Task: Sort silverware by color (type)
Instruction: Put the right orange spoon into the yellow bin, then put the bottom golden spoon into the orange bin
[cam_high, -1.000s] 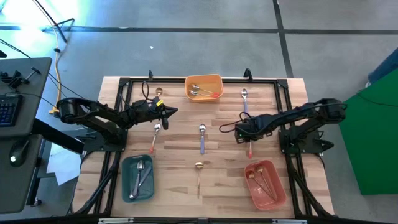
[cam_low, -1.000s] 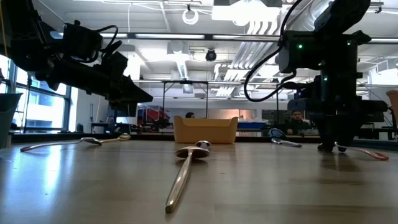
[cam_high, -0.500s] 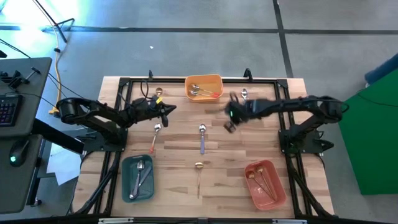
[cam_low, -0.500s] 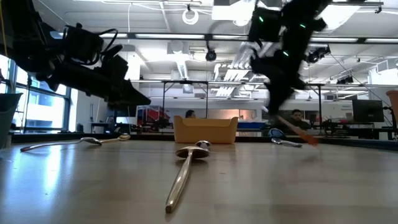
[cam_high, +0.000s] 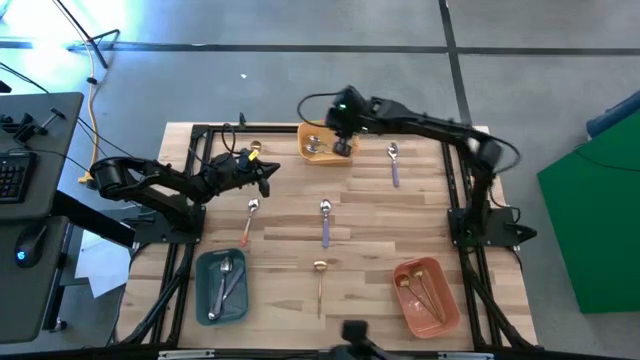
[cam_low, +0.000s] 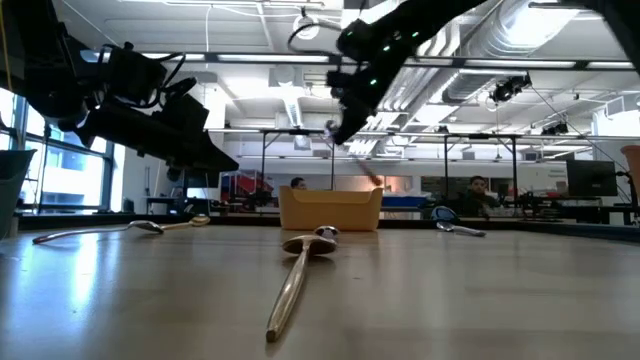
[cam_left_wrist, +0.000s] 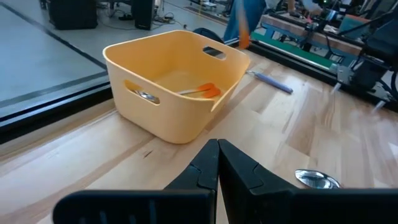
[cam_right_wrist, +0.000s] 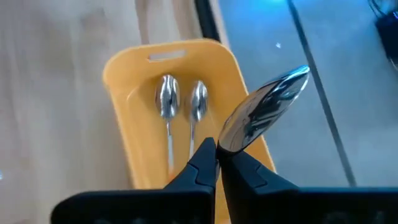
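My right gripper (cam_high: 343, 143) hovers over the orange tray (cam_high: 312, 130) at the table's far middle, shut on a spoon whose silver bowl (cam_right_wrist: 267, 106) sticks out past the fingertips. Two spoons (cam_right_wrist: 168, 99) lie in that tray. My left gripper (cam_high: 268, 172) is shut and empty, above the table left of the tray; it also shows in the left wrist view (cam_left_wrist: 217, 152). Loose on the table lie an orange-handled spoon (cam_high: 250, 218), two lavender-handled spoons (cam_high: 325, 222) (cam_high: 394, 163) and two gold spoons (cam_high: 319, 280) (cam_high: 254, 148). My right gripper pinches the spoon between its two fingers at the neck just behind the bowl (cam_right_wrist: 231, 142). The bowl stands out beyond the fingertips. In the low view the handle (cam_low: 365, 170) slants down below the gripper. The spoon is lifted clear, above the orange tray.
A teal tray (cam_high: 205, 300) with spoons stands at the near left. A pink tray (cam_high: 448, 300) with gold spoons stands at the near right. Black frame rails run along the table's left, right and far edges.
My right gripper has risen from the table's right side with the orange-handled spoon, lifting it clear, and has swung toward the far edge and left until it is over the orange tray.
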